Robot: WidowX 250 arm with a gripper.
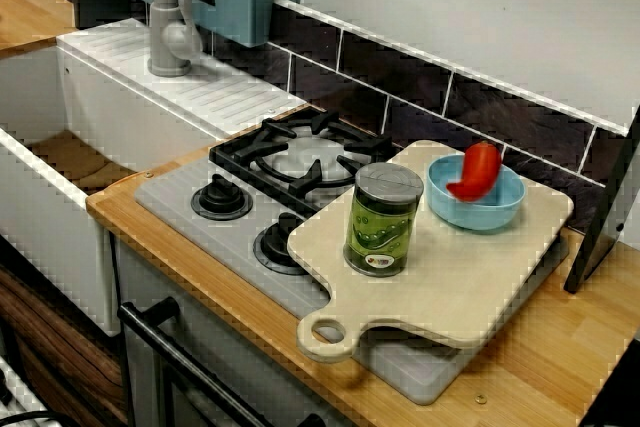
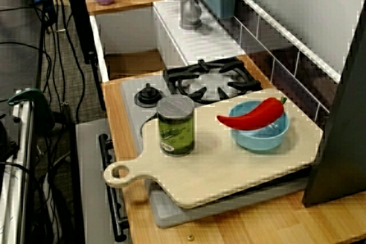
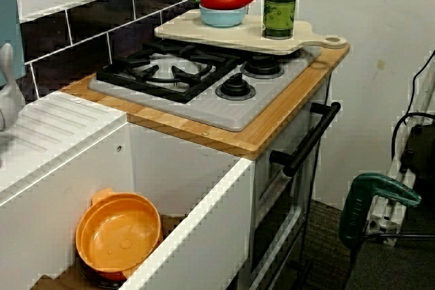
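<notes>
Gripper out of every view: spread or pinched, cannot tell; no bearings from it. Red pepper (image 2: 250, 116) perched across rim of blue bowl (image 2: 257, 139), on cutting board (image 2: 229, 170) overhanging stove (image 2: 209, 84). Probable risks: rolling pepper off with a nudge, rocking board, toppling can (image 2: 176, 127) beside bowl.

Even indoor light — soft shadows, pixelated edges
</notes>
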